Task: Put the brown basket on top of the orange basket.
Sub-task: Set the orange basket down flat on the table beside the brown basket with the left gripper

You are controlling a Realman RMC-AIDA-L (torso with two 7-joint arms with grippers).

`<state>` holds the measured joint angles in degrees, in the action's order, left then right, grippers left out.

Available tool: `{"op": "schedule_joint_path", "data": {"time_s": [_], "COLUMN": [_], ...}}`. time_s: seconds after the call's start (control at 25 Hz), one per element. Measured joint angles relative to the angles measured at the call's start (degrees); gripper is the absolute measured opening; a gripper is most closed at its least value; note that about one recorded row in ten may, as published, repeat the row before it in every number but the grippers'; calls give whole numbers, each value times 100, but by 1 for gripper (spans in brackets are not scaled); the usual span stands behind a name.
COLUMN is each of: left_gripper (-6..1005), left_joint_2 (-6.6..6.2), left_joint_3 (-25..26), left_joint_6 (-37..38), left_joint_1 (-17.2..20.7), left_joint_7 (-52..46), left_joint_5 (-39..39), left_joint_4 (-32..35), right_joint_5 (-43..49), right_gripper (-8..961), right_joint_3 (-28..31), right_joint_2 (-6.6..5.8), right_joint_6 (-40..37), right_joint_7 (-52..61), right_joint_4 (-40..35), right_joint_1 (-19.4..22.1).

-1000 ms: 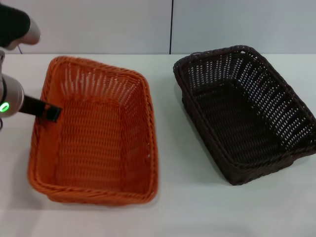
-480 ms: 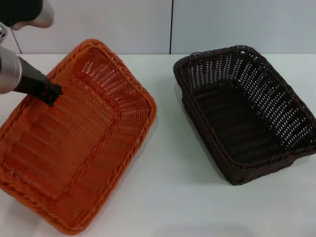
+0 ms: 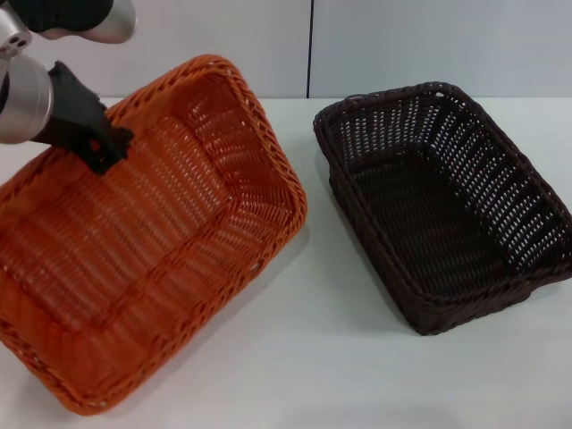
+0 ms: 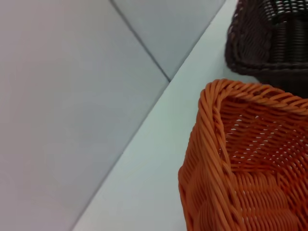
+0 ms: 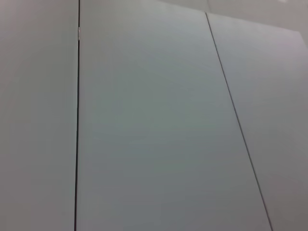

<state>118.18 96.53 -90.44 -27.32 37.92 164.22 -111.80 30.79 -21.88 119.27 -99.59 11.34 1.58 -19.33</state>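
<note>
The brown basket (image 3: 444, 207) sits flat on the white table (image 3: 357, 375), on the robot's right side, open side up and with nothing in it. No gripper is near it. One corner of it also shows in the left wrist view (image 4: 267, 38), beyond the other basket's rim.

The orange basket (image 3: 143, 241) is on the robot's left and is not lying flat: it is tilted, its far rim raised toward the camera so that the inside faces the head view, with the near lower edge looking as if it rests on or just above the table. The two baskets stand apart, a strip of bare table between them. The left gripper (image 3: 105, 147) is at the raised far rim of the orange basket, its dark fingers closed on the braided edge and holding it. The right gripper is not in view; its wrist camera shows only a pale wall panel (image 5: 154, 115).

The pictures disagree with the task wording: the orange basket is the one in hand, the brown one untouched. As a judgement, this is the tilting-up step. The next move calls for lowering the orange basket back flat onto the table on the left, still apart from the brown basket, and then opening the left gripper.
</note>
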Motion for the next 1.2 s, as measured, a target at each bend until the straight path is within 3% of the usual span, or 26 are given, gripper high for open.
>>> {"op": "schedule_joint_path", "data": {"time_s": [0.4, 0.76, 1.2], "left_gripper": [145, 146, 146], "left_joint_2": [-23, -23, 8], "left_joint_3": [-17, -397, -501], "left_joint_6": [-201, -318, -48], "left_joint_1": [-288, -432, -456], "left_joint_7": [1351, 1656, 2258], "left_joint_5": [-45, 94, 30], "left_joint_4": [68, 233, 440], "right_joint_5": [7, 32, 41], "right_gripper": [763, 763, 762], "right_joint_3": [-22, -61, -62], "right_joint_2": [-9, -1, 0], "right_joint_6": [33, 48, 32], "right_joint_7": [-4, -33, -49], "right_joint_4": [0, 27, 88], "right_joint_1": [2, 39, 88]}}
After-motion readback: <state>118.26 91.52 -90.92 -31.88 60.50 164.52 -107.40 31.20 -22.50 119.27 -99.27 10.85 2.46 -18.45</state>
